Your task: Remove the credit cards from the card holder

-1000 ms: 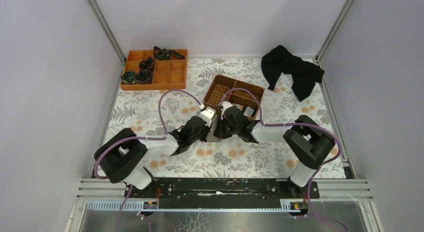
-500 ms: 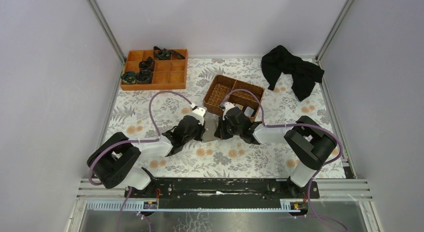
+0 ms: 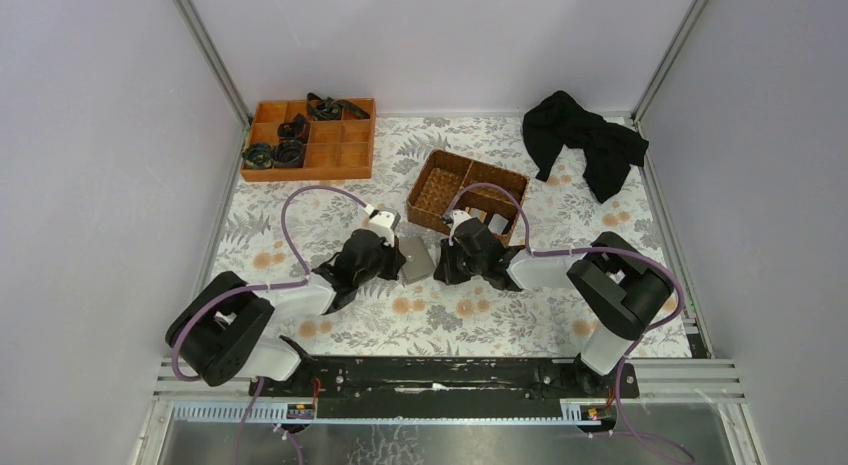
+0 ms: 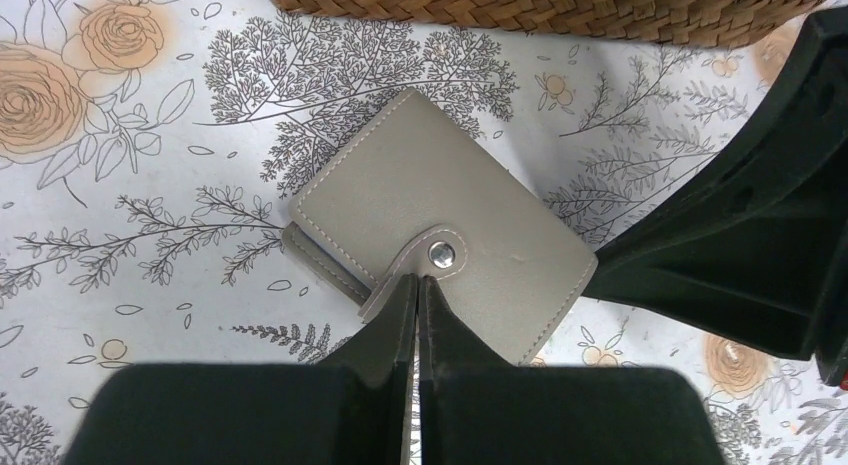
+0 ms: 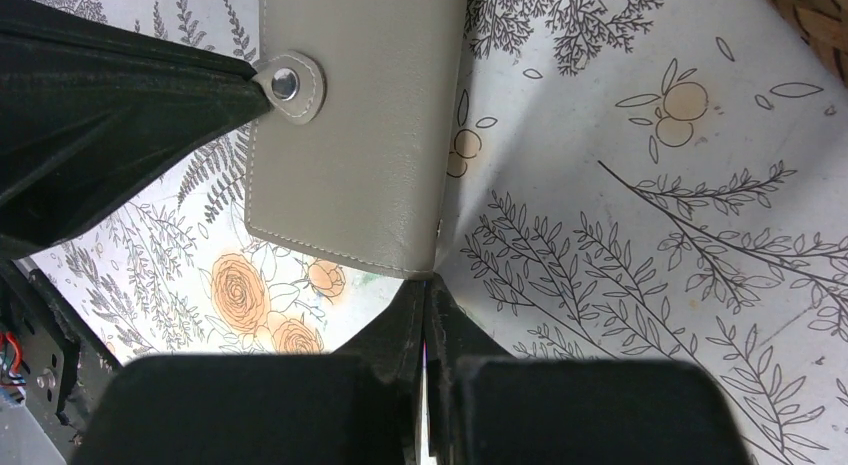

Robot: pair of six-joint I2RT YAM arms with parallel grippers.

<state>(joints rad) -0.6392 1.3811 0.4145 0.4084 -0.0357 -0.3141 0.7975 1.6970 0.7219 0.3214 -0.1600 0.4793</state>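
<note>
The card holder (image 3: 415, 259) lies folded shut on the flowered tablecloth, between my two grippers; it is grey-beige with a snap strap. My left gripper (image 4: 418, 282) is shut on the strap tab just below the metal snap (image 4: 441, 252). It reaches the holder from the left in the top view (image 3: 394, 255). My right gripper (image 5: 428, 282) is shut on the near corner of the holder (image 5: 350, 135) and reaches it from the right in the top view (image 3: 441, 264). No credit cards show at the holder; its inside is hidden.
The brown wicker basket (image 3: 440, 180) stands just behind the holder, with a pale flat piece (image 3: 495, 223) in its right part. An orange divided tray (image 3: 350, 157) with black items is at the back left. A black cloth (image 3: 585, 135) lies at the back right.
My left gripper has drawn back to the left and the right a little toward the near side. The holder still shows between them.
</note>
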